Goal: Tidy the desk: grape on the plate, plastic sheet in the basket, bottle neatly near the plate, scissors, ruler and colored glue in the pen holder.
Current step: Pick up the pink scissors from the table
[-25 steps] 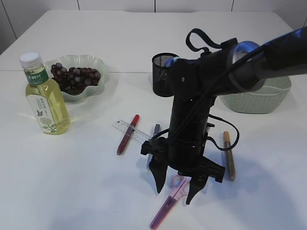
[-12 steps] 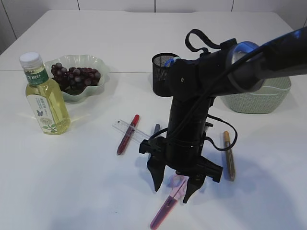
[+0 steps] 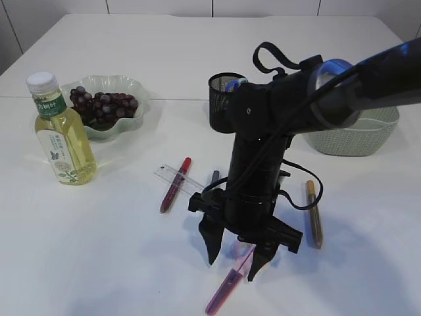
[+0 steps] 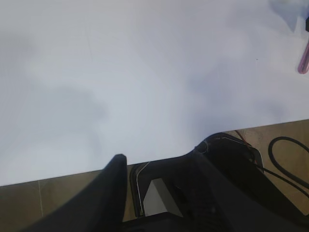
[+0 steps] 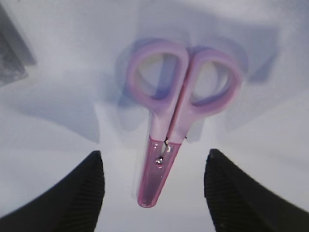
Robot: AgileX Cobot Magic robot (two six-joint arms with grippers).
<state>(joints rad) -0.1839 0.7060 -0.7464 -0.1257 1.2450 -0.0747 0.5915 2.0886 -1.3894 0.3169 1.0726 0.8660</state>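
Pink scissors (image 3: 227, 284) lie shut on the white table near its front edge, blades in a pink cover (image 5: 157, 176). My right gripper (image 3: 232, 258) points down over them, open, with one finger on each side of the cover and touching nothing. A clear ruler (image 3: 177, 178) lies across a red glue pen (image 3: 174, 185). A dark glue pen (image 3: 214, 178) and a gold one (image 3: 314, 214) lie near the arm. The bottle (image 3: 60, 135) stands by the plate (image 3: 135, 89) of grapes (image 3: 103, 105). The plastic sheet is out of view. My left gripper (image 4: 169, 147) hangs open over the table's edge.
The black mesh pen holder (image 3: 220, 102) stands behind the right arm, with something blue inside. The pale green basket (image 3: 355, 135) sits at the right, partly hidden by the arm. A cable loops off the right wrist near the gold pen.
My right gripper has shifted slightly to the left over the scissors, still open. Nothing on the table has moved.
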